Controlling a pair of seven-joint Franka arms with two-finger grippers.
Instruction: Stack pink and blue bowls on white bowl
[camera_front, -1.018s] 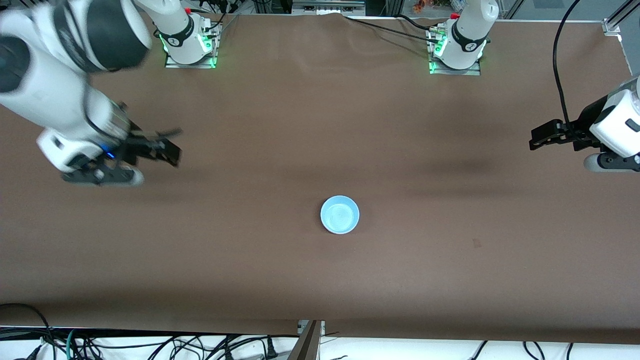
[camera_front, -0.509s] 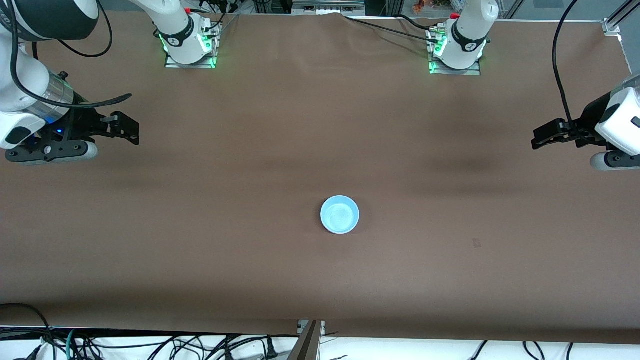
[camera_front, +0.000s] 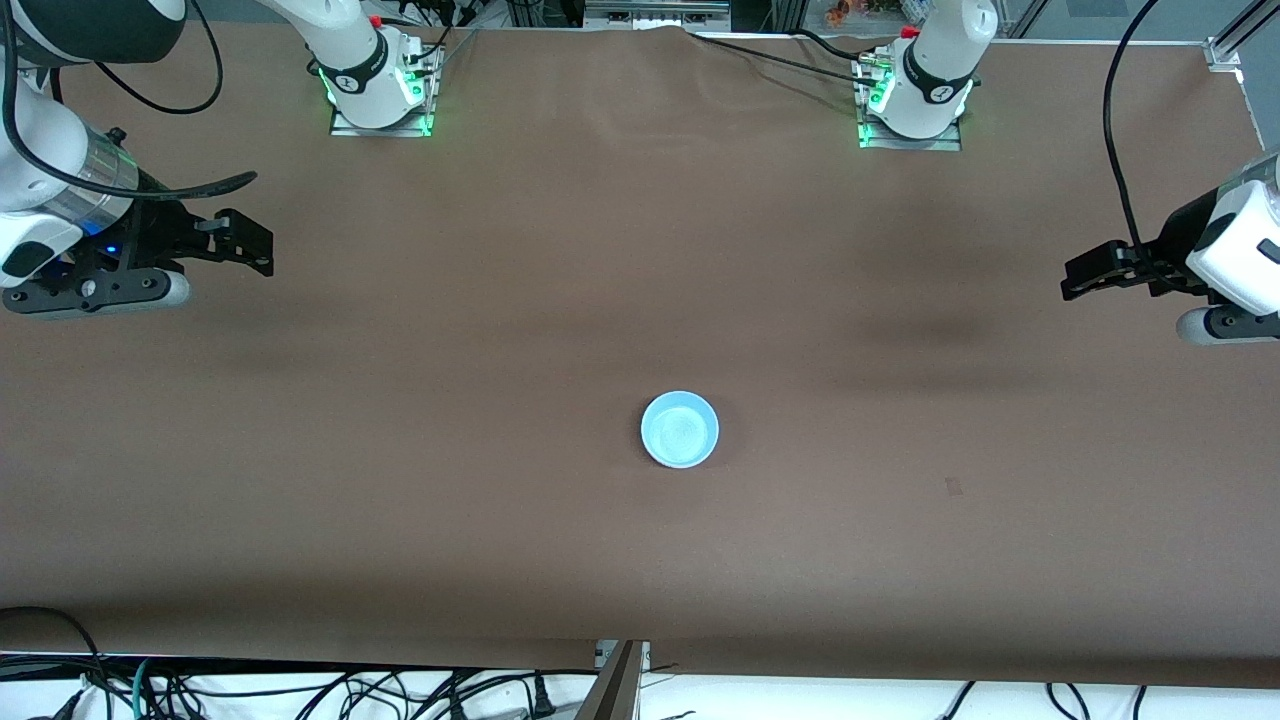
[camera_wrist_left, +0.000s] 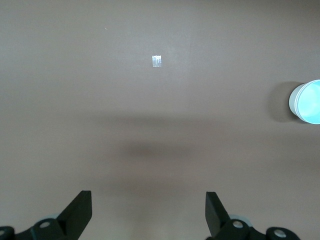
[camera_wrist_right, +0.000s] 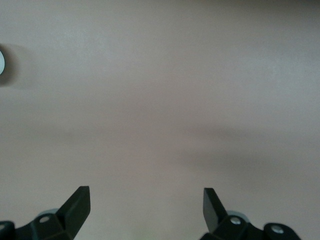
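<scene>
A light sky-blue bowl (camera_front: 680, 429) stands upright near the middle of the table. It also shows at the edge of the left wrist view (camera_wrist_left: 307, 101) and as a sliver in the right wrist view (camera_wrist_right: 1, 62). The pink bowl and the white bowl are not visible; I cannot tell whether anything lies under the blue bowl. My right gripper (camera_front: 250, 245) hangs open and empty over the right arm's end of the table (camera_wrist_right: 146, 196). My left gripper (camera_front: 1075, 275) hangs open and empty over the left arm's end (camera_wrist_left: 148, 200). Both are well away from the bowl.
A small tape mark (camera_front: 953, 486) lies on the brown table cover toward the left arm's end, also in the left wrist view (camera_wrist_left: 157, 61). The arm bases (camera_front: 380, 95) (camera_front: 912, 105) stand along the table's top edge. Cables (camera_front: 300, 690) lie along the edge nearest the camera.
My right arm has swung out toward its own end of the table and settled there. My left gripper has barely moved. The blue bowl has not moved.
</scene>
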